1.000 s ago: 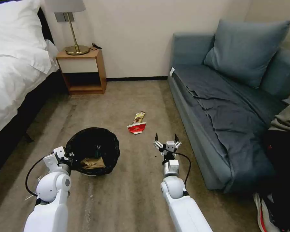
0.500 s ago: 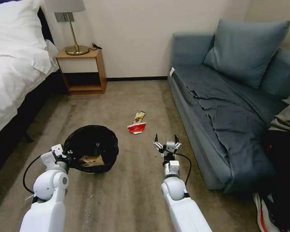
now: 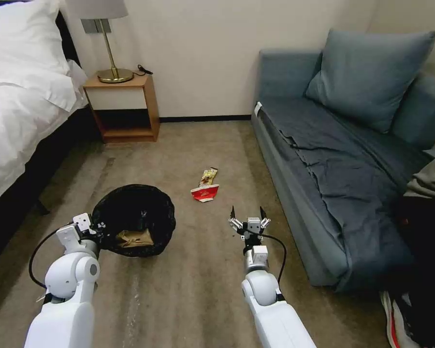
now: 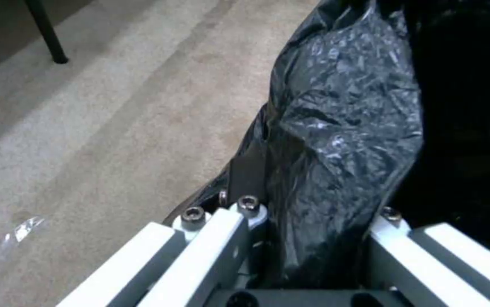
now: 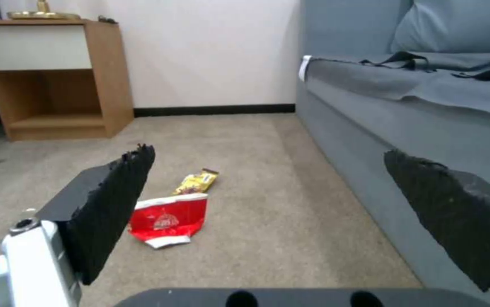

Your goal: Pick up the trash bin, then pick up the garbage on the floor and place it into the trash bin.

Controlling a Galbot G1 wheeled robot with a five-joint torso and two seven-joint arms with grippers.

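The left gripper [image 3: 97,231] is clamped on the rim of the trash bin [image 3: 133,220], at about 9 o'clock on the bin's circle; in the left wrist view its fingers [image 4: 248,179] pinch the folded-over black bag [image 4: 341,128] between them. The bin is round and low, and its crinkly black liner covers nearly all of it, so the pale wall underneath is hard to make out. It sits over the carpet [image 3: 188,145] at the left of the head view. Inside lies one crumpled brown paper bag [image 3: 135,238]; anything else in there is lost in the dark liner.

The right gripper [image 3: 247,215] hangs low over the carpet with its two black pads [image 5: 114,204] spread wide and nothing between them. At about 11 o'clock from it, a little way off, lie two pieces of garbage: one red-and-white wrapper [image 3: 205,192] and, just past it toward the wall, one gold-yellow snack wrapper [image 3: 209,175], the two nearly touching.

A scrap of clear film [image 4: 23,230] lies on the carpet beside the left wrist.

Beyond, one sofa [image 3: 343,159] runs along the right, one nightstand [image 3: 123,104] with a lamp [image 3: 112,48] stands at about 11 o'clock against the wall, and the bed [image 3: 19,106] is cut off at the left edge.
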